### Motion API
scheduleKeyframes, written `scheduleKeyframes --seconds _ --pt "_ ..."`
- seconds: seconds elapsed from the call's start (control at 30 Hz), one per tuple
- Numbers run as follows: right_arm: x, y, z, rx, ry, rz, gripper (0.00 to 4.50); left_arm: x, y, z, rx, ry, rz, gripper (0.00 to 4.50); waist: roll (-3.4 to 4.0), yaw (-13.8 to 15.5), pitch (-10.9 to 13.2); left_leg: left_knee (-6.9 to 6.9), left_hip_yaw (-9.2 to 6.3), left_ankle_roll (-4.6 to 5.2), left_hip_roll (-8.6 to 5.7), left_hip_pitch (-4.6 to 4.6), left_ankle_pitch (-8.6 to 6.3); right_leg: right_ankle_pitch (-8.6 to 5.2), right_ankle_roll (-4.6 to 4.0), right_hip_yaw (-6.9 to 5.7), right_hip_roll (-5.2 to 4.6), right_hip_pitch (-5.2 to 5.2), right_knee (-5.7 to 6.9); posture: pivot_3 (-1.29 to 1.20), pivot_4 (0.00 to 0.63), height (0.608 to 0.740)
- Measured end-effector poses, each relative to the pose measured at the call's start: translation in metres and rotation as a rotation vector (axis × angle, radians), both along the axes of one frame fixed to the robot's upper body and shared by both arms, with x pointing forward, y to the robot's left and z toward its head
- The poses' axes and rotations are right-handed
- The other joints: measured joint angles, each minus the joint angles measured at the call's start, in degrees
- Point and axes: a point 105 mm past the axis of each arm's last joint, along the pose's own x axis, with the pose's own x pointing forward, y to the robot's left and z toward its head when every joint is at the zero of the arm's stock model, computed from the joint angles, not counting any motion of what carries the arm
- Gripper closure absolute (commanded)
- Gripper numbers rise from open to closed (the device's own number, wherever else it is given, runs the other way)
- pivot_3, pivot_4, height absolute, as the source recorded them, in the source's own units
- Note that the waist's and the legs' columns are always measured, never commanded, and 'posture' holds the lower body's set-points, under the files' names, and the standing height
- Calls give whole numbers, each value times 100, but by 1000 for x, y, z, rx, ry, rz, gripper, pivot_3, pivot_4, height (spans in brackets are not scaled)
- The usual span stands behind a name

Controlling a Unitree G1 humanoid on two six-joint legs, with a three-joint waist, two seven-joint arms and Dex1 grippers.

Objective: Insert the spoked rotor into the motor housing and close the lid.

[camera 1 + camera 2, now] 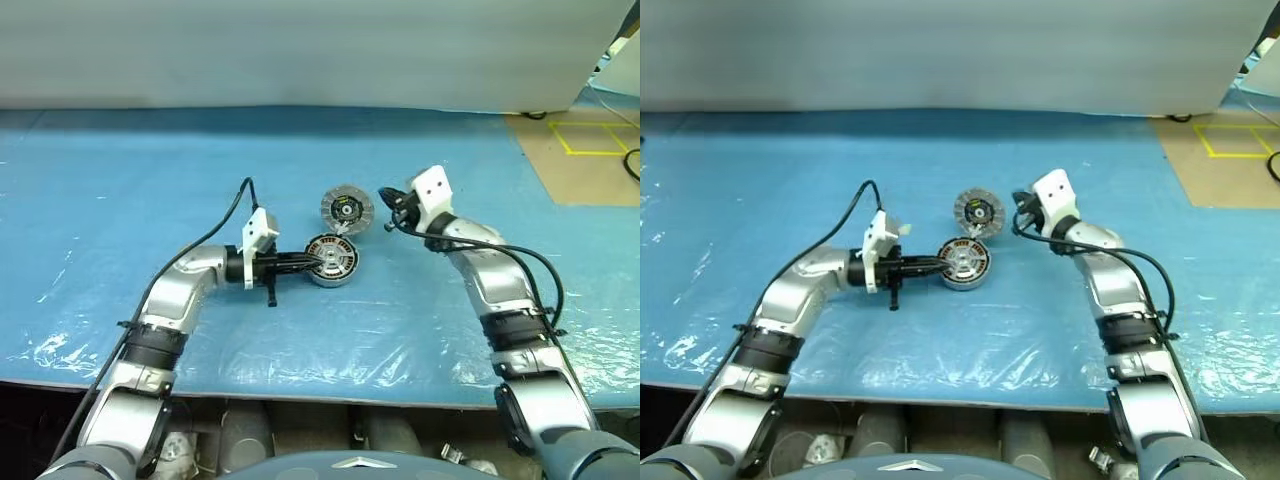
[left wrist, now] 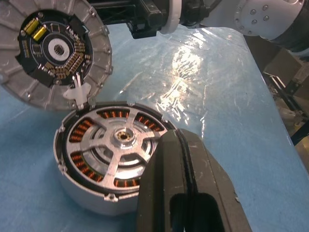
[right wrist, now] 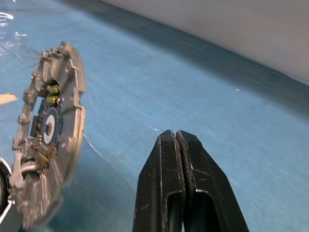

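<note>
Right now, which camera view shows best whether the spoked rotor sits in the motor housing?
The left wrist view: the spoked rotor lies inside the motor housing, copper windings visible around it. Both eye views show it small. The right wrist view shows mainly the lid.

The spoked rotor (image 2: 118, 145) sits inside the motor housing (image 1: 332, 260) at frame centre, copper windings showing between its silvery spokes; the ribbed grey lid (image 1: 347, 209) stands open, tilted up just behind, touching the housing's rim
</note>
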Motion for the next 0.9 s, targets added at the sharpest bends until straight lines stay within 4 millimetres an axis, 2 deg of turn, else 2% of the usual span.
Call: scheduleKeyframes --seconds 0.07,0.17,0.27,0.4,0.57,0.73,0.87,0.9 --pt "6 8 0 32 27 46 4500 -4 4 -5 -3 32 19 4463 1 -12 1 1 0 0 2 -1 0 0 -1 -1 0 -1 1 0 150 740" --pt "8 25 5 124 79 170 4500 -16 21 -19 23 90 59 4463 1 -72 1 1 0 1 9 -4 0 -1 -3 -6 1 -1 4 0 150 740" --pt "5 28 5 164 109 246 4500 -26 40 -34 56 151 109 4463 1 -96 1 1 0 2 13 -8 0 -6 -14 -13 1 -1 4 0 150 740" --pt "-8 39 9 201 143 386 4500 -30 53 -35 60 153 163 4463 1 -87 1 7 0 4 15 -8 0 -6 -16 -17 0 -1 6 0 150 740" --pt "-35 62 17 115 112 557 4500 -28 60 -35 59 144 216 4463 1 -87 1 10 0 4 19 -1 0 -7 -17 -16 1 2 8 0 150 740" --pt "-65 89 1 18 131 683 4500 -27 57 -32 44 125 226 4463 1 -90 1 11 1 3 18 0 0 -7 -18 -14 1 3 8 0 150 740" --pt "-86 99 -44 -128 190 713 4500 -25 55 -31 33 110 235 4463 0 -90 0 13 1 3 17 -2 0 -7 -17 -13 0 3 7 0 150 740" --pt "-89 101 -48 -147 172 719 4500 -25 55 -31 33 105 237 4463 0 -91 0 14 1 2 16 0 0 -7 -17 -11 0 4 7 0 150 740"
